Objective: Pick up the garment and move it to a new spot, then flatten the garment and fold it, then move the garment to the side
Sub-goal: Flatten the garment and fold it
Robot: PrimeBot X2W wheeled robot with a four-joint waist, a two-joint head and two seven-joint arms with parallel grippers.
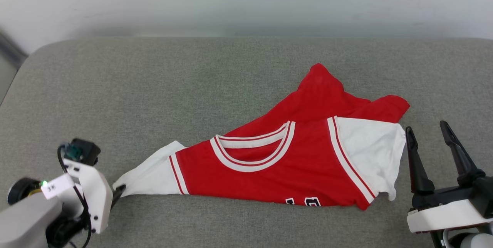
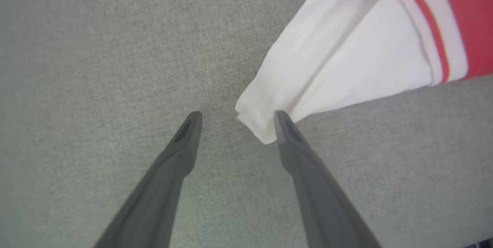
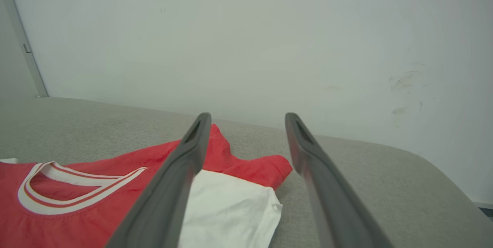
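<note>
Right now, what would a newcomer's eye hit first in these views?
The red garment with white sleeves stands out first. It lies rumpled and partly folded over on the grey padded surface, right of centre in the head view. The left gripper stands open at the tip of one white sleeve, and the right gripper stands open just beside the other sleeve.

The left tool [image 1: 115, 196] sits low at 8 o'clock in the head view. Its white wrist [image 1: 90, 190] is tipped over, so it points toward 3 o'clock. Its two dark fingers [image 2: 181, 151] are spread wide apart. The right tool [image 1: 426, 128] sits at 4 o'clock and points to 12 o'clock, also spread wide.
</note>
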